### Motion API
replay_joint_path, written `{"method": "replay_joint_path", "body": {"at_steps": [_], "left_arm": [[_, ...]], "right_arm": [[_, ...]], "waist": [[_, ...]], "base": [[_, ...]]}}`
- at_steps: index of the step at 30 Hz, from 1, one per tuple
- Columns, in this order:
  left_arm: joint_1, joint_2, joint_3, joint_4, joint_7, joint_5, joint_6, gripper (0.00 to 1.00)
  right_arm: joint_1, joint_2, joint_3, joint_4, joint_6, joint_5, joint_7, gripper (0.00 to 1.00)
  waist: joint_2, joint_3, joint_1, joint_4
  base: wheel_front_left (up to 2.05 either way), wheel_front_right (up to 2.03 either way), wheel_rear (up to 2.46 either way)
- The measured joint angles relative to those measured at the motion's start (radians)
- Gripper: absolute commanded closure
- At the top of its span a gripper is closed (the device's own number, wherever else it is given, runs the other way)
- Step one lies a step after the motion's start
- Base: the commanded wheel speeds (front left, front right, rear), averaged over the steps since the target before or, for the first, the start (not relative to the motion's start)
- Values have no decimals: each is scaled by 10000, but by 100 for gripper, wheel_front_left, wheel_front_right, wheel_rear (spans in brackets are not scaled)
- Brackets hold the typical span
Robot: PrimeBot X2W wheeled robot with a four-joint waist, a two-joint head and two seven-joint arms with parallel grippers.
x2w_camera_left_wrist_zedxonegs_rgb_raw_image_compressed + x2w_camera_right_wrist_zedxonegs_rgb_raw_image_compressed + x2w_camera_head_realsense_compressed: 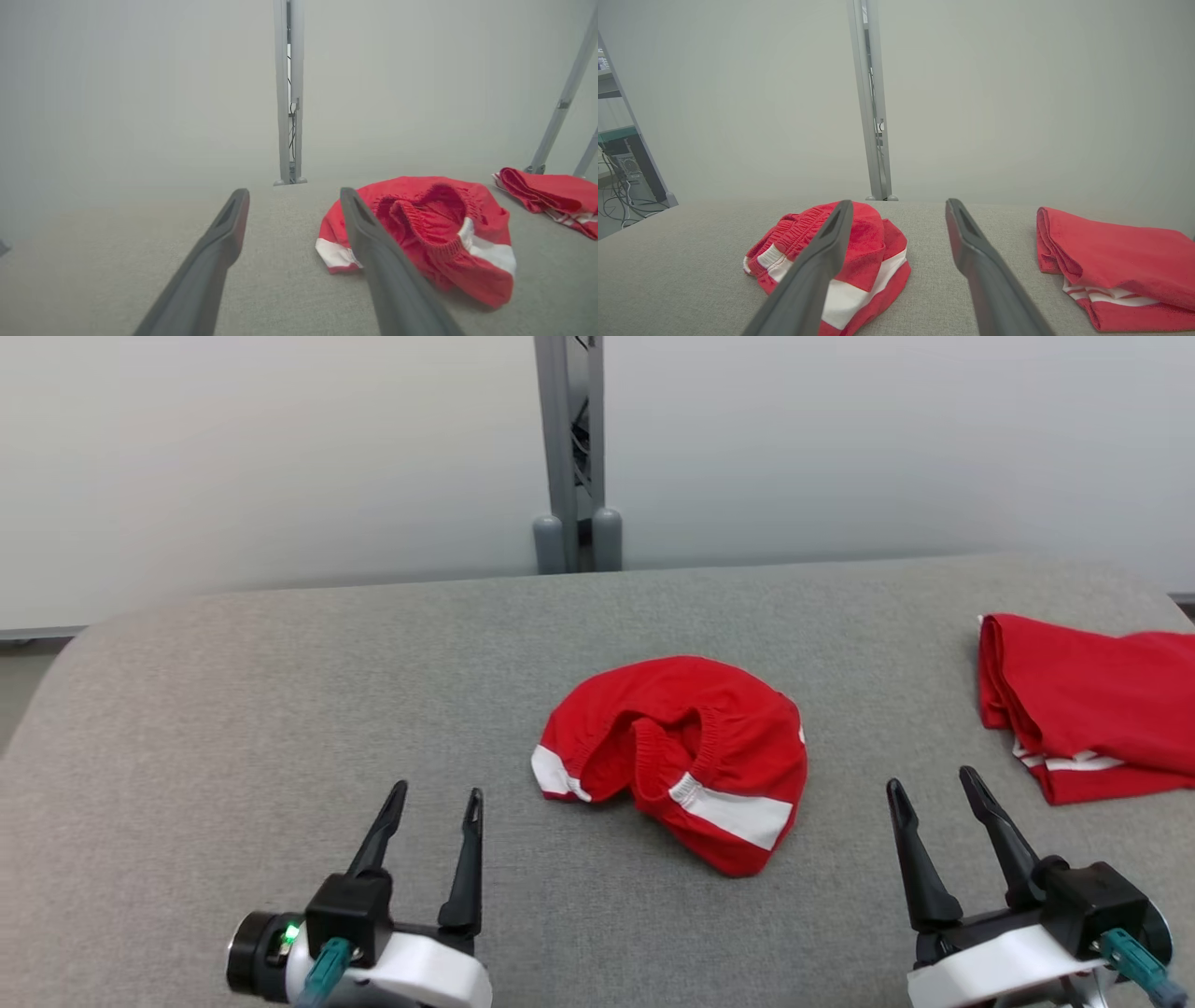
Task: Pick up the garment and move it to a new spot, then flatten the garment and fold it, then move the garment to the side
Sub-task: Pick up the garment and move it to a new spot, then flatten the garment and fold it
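Observation:
A red garment [686,756] with white stripes and an elastic waistband lies crumpled in the middle of the grey table [280,691]. It also lies right of the fingers in the left wrist view as the garment [434,233], and left of centre in the right wrist view as the garment [859,261]. My left gripper [440,794] is moving, open, above the table near the front left, a hand's width left of the garment, holding nothing. My right gripper [934,782] hovers open at the front right, apart from the garment. Both sets of fingers are empty.
A second red garment [1083,705], folded, with white stripes, lies at the table's right edge. A grey metal post [571,448] stands behind the table against a pale wall. Shelving and cables [621,177] stand off to the left in the right wrist view.

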Motion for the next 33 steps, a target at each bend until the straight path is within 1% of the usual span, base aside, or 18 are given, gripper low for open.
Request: {"method": "replay_joint_path", "body": {"at_steps": [4, 5, 10, 16, 24, 33], "left_arm": [[701, 35, 506, -907, -15, 52, 391, 0], [1072, 61, 757, -1281, -15, 136, 500, 0], [1893, -13, 1264, -2000, -15, 349, 541, 0], [2297, -263, 1607, -2257, -15, 662, 349, 0], [2466, -477, 1902, -2320, -15, 1035, -6, 0], [2486, -602, 2100, -2242, -15, 1193, -163, 0]], "right_arm": [[304, 0, -222, -23, 0, 59, 0, 0], [479, -2, -299, -29, 0, 82, -2, 0], [903, -4, -525, -163, 0, 174, -2, 0], [1303, 0, -359, -184, 0, 249, 0, 0], [1312, -2, -217, -167, 0, 245, 0, 0], [1301, -2, -244, -232, 0, 232, 0, 0]], "waist": [[0, -308, 0, 297], [0, -462, 0, 396], [0, -749, 0, 539], [0, -799, 0, 484], [0, -727, 0, 313], [0, -706, -1, 294]], "base": [[0, 0, 0], [0, 0, 0], [0, 0, 0], [0, 0, 0], [0, 0, 0], [0, 0, 0]]}}
